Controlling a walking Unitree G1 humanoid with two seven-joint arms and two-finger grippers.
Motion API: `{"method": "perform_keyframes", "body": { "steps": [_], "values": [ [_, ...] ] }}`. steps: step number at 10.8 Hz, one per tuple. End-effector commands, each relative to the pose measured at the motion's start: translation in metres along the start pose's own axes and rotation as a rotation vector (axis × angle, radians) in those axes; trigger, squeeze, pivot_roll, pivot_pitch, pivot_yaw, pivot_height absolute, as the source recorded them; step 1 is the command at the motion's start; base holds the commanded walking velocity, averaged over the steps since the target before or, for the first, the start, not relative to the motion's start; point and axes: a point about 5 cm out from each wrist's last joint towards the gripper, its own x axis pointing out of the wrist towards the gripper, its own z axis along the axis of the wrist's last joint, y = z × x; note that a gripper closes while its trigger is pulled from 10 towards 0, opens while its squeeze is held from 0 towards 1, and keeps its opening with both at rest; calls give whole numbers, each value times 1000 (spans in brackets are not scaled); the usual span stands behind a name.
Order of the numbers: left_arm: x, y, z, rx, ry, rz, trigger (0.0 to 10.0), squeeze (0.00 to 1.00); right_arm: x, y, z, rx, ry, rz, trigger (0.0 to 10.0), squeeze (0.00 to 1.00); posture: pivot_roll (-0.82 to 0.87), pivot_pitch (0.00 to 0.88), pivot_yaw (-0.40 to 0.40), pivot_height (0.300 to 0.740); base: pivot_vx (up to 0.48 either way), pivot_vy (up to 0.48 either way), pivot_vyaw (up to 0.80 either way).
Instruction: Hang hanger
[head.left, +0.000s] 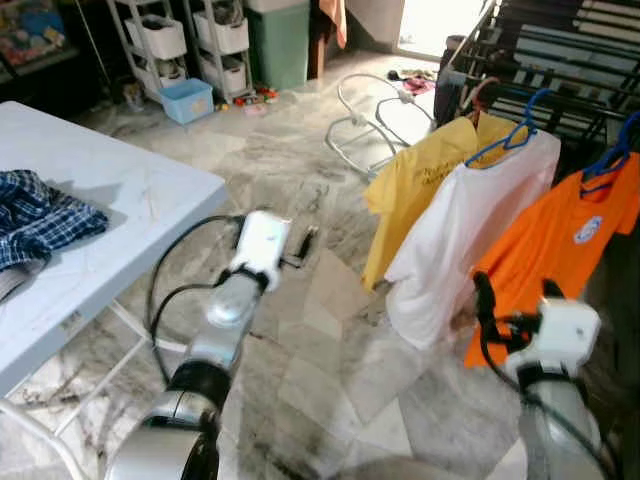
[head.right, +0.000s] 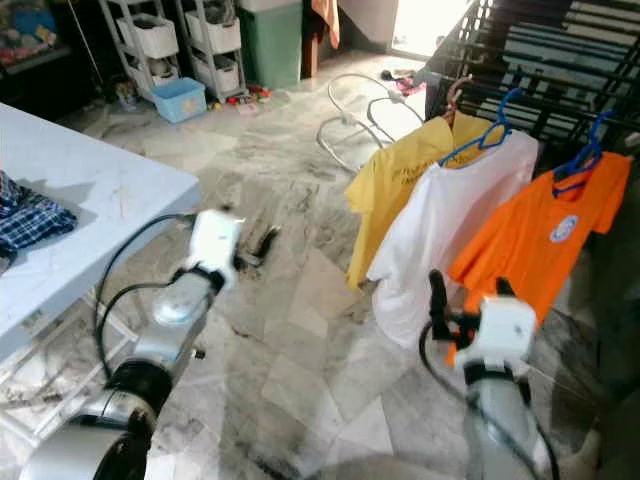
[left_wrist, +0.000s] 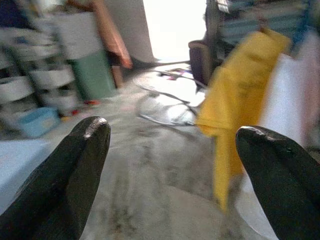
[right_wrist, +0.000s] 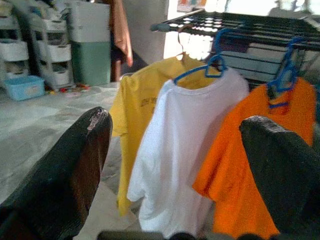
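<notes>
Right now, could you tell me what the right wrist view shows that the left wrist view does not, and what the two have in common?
In the right wrist view: the orange T-shirt on its blue hanger, the white T-shirt's blue hanger, and the drying rack above, framed by the open right gripper.

In the left wrist view: a white frame lying on the floor, between the open left gripper.

Both: the yellow T-shirt, the white T-shirt, the green bin, the blue basket and the shelving units.
</notes>
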Motion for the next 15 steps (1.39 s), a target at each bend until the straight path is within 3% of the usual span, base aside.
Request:
{"method": "perform_keyframes", "body": {
  "steps": [1,3,8,12,15],
  "values": [
    [-5,14,6,1,-31,65,10000,0,-11,1,10,39,-20,-77,10000,0,-30,0,-18,740,0,0,0],
    [-9,13,-1,4,6,54,10000,0,-21,6,12,39,-6,-119,10000,0,-31,0,-26,740,0,0,0],
    [3,-8,-7,-80,92,-87,10000,0,-17,23,18,76,2,-130,10000,0,-66,0,-4,740,0,0,0],
    [6,-18,-7,-137,104,-129,10000,0,-18,40,15,93,26,-106,10000,0,-74,0,-3,740,0,205,-750],
    [0,-20,-18,-131,146,-153,10000,0,-18,44,14,87,35,-93,10000,0,-73,0,4,740,0,321,-763]
  ]
}}
